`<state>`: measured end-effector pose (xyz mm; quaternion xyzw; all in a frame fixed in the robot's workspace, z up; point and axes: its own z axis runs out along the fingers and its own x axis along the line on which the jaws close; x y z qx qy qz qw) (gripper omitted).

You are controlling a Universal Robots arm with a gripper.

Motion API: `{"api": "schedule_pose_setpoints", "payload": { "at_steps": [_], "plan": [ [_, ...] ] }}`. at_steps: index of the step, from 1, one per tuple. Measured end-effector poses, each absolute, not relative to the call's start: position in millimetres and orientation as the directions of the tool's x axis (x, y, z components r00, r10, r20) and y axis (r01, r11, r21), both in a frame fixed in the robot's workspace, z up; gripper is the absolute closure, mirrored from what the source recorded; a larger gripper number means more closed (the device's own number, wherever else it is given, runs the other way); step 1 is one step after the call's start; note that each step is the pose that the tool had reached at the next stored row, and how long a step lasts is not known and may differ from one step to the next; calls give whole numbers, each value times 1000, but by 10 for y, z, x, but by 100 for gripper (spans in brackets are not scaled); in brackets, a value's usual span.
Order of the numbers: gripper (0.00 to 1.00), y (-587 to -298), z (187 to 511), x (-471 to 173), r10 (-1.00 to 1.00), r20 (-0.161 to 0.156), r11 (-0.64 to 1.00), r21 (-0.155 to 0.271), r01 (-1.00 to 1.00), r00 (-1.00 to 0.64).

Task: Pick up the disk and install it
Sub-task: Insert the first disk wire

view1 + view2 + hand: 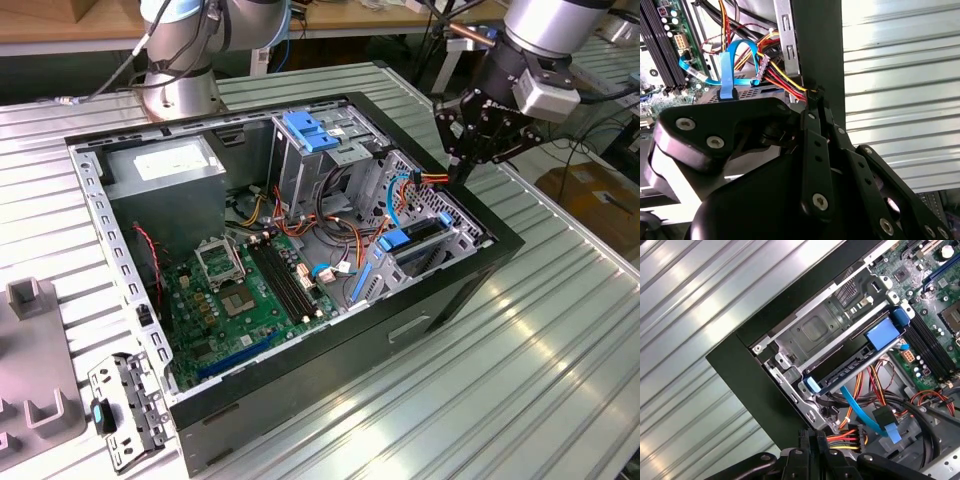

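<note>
Over the far corner of the open computer case (300, 420) hangs the gripper (462, 165), tips down by the bundle of red, yellow and orange power wires (842, 440). Jaws look nearly closed, the plug pinched between them, and the wires run right up to the tips. Disk (850, 367) w/ its blue rails sits already in the metal drive cage (440, 235) just below, blue pull tab (882, 335) outward — seated, I'd judge. Thin blue cable (732, 75) curves beside it. Case rests on the ribbed tabletop (540, 340).
</note>
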<state>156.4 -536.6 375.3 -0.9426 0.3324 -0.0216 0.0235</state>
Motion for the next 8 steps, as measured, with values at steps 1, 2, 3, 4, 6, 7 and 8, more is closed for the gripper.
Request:
{"api": "schedule_pose_setpoints", "payload": {
  "at_steps": [1, 2, 3, 4, 6, 7, 8],
  "plan": [
    [83, -5367, 3749, 1554, -632, 25, -774, -59, -630, 774],
    [83, -5367, 3747, 1554, -639, 25, -769, -59, -637, 769],
    [83, -5366, 3745, 1554, -654, 25, -756, -59, -652, 756],
    [83, -5366, 3744, 1554, -668, 25, -744, -59, -666, 744],
    [83, -5366, 3739, 1554, -695, 25, -718, -59, -693, 718],
    [83, -5366, 3737, 1554, -707, 25, -707, -59, -705, 707],
    [83, -5366, 3736, 1554, -717, 25, -697, -59, -715, 697]
  ]
}}
